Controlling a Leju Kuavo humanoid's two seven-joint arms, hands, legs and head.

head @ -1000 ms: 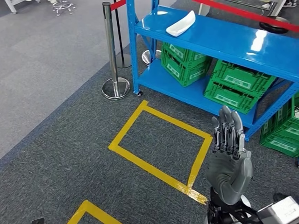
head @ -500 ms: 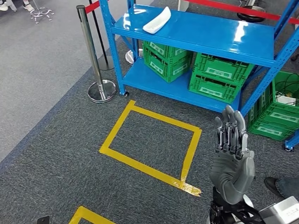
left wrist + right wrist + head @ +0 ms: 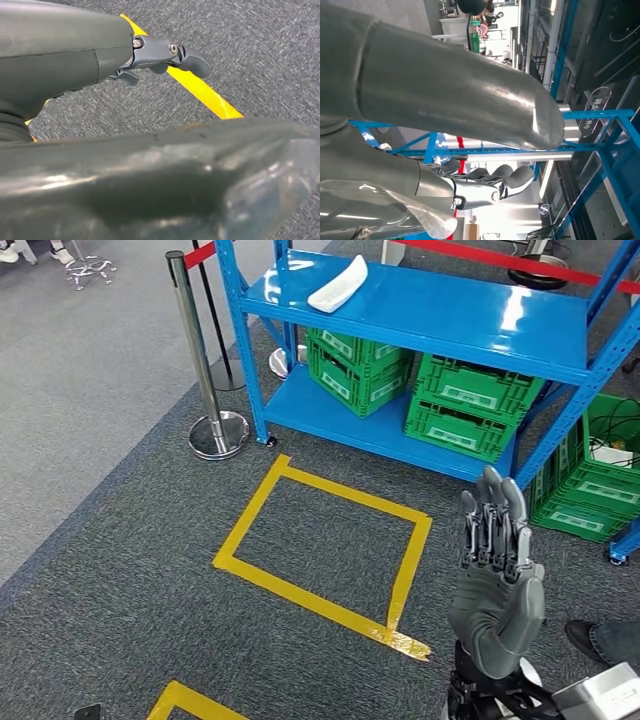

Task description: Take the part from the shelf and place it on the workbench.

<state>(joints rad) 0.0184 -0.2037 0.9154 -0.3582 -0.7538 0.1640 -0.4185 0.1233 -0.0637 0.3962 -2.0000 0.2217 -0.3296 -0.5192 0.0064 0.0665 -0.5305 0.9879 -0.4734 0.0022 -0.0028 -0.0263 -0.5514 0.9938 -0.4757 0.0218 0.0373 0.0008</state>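
- Two hands are ours, and neither one holds anything at this moment. The task is at its first step, we judge: the approach to the shelf, with the part not yet taken.
- At the far left of the head view a steel barrier post stands on the carpet, beside the blue shelf.
- Our left hand hangs above the carpet and a strip of yellow tape. Its fingers are straight and empty, not closed on anything.
- The white part lies on the upper board of the shelf, near its left end. Green crates sit on the lower board under it.
- A yellow tape rectangle on the floor lies between us and the shelf.
- Our right hand is raised at the right, fingers straight and close together, empty, well apart from the part.
- For the next move we probably need to step nearer and then reach up and to the left.
- The desk is not visible, and the exact form of the part is hard to see. At the right edge a shoe of a person is cut off.
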